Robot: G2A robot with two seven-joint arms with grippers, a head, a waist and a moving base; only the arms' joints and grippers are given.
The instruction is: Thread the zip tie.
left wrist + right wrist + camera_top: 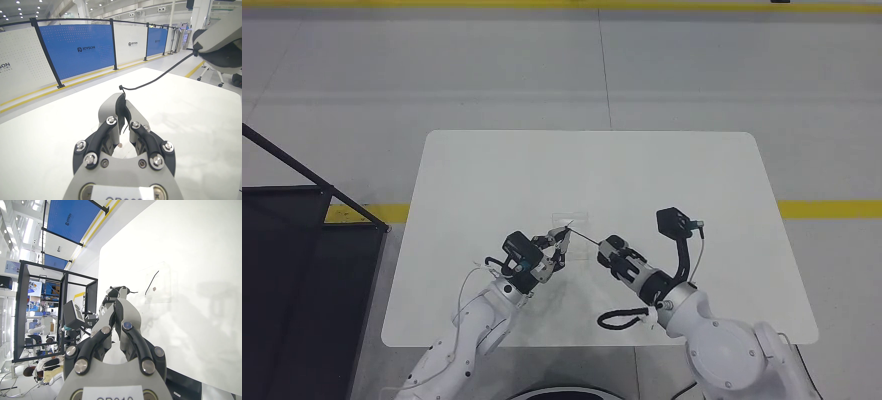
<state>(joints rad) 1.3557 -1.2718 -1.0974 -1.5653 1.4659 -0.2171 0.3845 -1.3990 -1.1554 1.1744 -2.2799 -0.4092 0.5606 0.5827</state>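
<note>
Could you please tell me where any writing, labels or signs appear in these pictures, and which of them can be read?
Blue fence panel: a company logo and name, legible.
White fence panel: the same logo and name.
Left label at the base of the left gripper: cut off, unreadable.
Right label at the base of the right gripper: cut off, unreadable.
Zip tie, table: no print.

Zip tie [143, 85] matt black plastic; table [189, 117] smooth white; fingers [106, 111] ribbed black pads.
</note>
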